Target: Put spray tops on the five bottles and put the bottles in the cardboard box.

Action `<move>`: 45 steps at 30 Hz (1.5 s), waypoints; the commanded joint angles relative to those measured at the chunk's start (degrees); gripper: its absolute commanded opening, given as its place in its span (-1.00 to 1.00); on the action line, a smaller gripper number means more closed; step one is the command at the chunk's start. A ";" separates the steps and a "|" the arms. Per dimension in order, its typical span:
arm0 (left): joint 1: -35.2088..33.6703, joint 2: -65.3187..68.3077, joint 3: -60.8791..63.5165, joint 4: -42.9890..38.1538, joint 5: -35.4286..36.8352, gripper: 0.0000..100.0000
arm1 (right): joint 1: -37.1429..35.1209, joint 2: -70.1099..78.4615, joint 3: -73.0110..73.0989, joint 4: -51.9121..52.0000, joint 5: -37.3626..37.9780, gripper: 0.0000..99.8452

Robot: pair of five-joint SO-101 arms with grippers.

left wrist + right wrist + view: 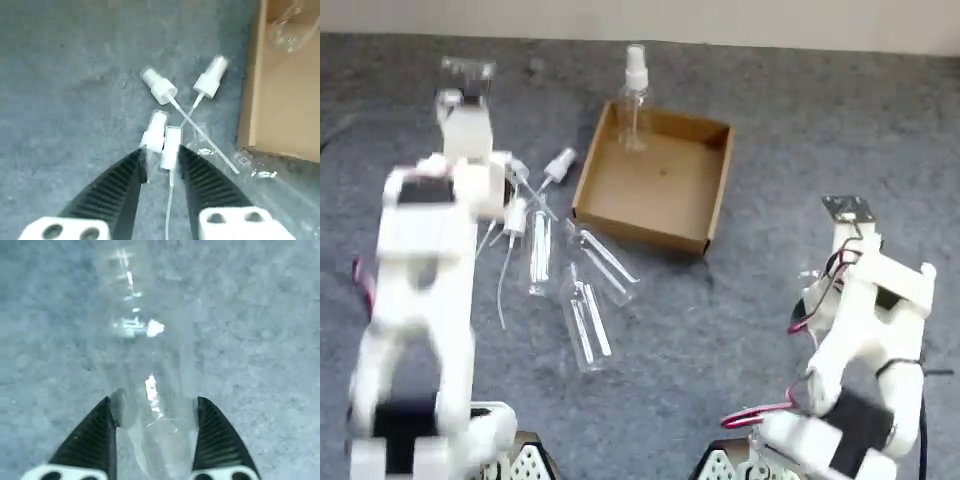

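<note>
Opening empty black ribbed jaws above a white plastic spray top with a thin dip tube (170,146), left gripper (162,159) over the grey felt-covered table (770,120), toward its left edge. Touching that top, a second white spray top (154,132) beside one jaw tip. Just beyond, two more loose white spray tops (159,86) (211,79) flat on the felt, dip tubes crossing. Nearer the table's middle, three uncapped clear plastic bottles on their sides: one (538,250) next to the first top, one (605,262) angled toward the box, one (588,322) closer to the near edge. Further right, toward the far edge, shallow brown cardboard box (640,228), open on top, with a clear bottle fitted with a white spray top (633,100) upright in its far left corner. Toward the right edge, well apart from the box, right gripper (155,410) with black jaws pressed against either side of another clear plastic bottle (150,365), its body stretching away from the fingers above the felt.
</note>
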 commanded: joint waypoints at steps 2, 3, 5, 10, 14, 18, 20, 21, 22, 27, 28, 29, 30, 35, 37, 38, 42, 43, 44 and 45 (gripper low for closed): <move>-1.54 22.55 -30.73 10.81 0.35 -0.75 | 1.01 4.35 -1.19 -2.33 0.88 -0.99; -2.15 26.59 -35.47 12.92 -1.41 -0.77 | 1.01 4.79 -1.19 -2.33 0.88 -0.99; -3.03 34.24 -44.09 17.49 -5.45 -0.79 | 1.01 4.97 -1.19 -2.33 0.88 -0.99; -4.00 50.15 -60.79 28.57 -15.21 -0.79 | 0.48 4.97 -1.19 -2.33 0.97 -0.99; -4.62 58.68 -70.99 33.76 -18.99 -0.80 | 0.48 4.97 -1.27 -2.07 0.97 -0.99; -4.97 64.31 -76.35 35.43 -20.48 -0.80 | 0.57 4.97 -0.92 -2.07 0.97 -0.99; -5.05 66.51 -77.23 35.43 -20.48 -0.80 | 0.57 4.97 -0.84 -1.98 0.88 -0.99; -5.05 67.38 -77.32 35.43 -20.48 -0.80 | 0.57 4.97 -0.84 -1.98 0.88 -0.99; -5.05 68.26 -77.32 35.43 -20.57 -0.80 | 0.57 4.97 -0.84 -1.98 0.88 -0.99; -5.23 71.60 -77.32 35.34 -20.57 -0.81 | 0.75 4.97 -0.84 -1.98 0.88 -0.97; -5.67 71.87 -77.32 35.43 -20.57 -0.84 | 0.84 4.97 -0.84 -1.98 0.88 -0.96; -6.11 71.87 -77.32 35.52 -20.57 -0.89 | 1.01 4.97 -0.84 -1.98 0.88 -0.95; -6.73 71.87 -77.32 35.69 -20.57 -0.96 | 1.10 4.97 -0.84 -1.89 0.88 -0.94; -11.03 69.05 -76.70 36.84 -22.42 -1.00 | 1.10 4.88 -0.84 -1.89 0.44 -0.89; -13.14 66.33 -75.12 36.84 -22.86 -1.00 | 1.10 4.88 -0.92 -1.89 -1.76 -0.84; -14.29 64.40 -74.24 36.92 -22.86 -1.00 | 1.10 4.88 -1.10 -1.89 -2.64 -0.82; -18.59 54.73 -68.79 36.92 -23.03 -1.00 | 1.10 4.88 -1.27 -1.80 -2.81 -0.78; -19.21 52.09 -66.51 36.92 -23.82 -1.00 | 1.10 4.88 -1.27 -1.80 -2.81 -0.78; -19.47 49.36 -63.87 36.92 -24.62 -1.00 | 1.10 4.88 -1.27 -1.80 -2.90 -0.78; -19.56 46.55 -60.79 36.92 -24.97 -1.00 | 1.10 4.88 -1.27 -1.80 -3.16 -0.78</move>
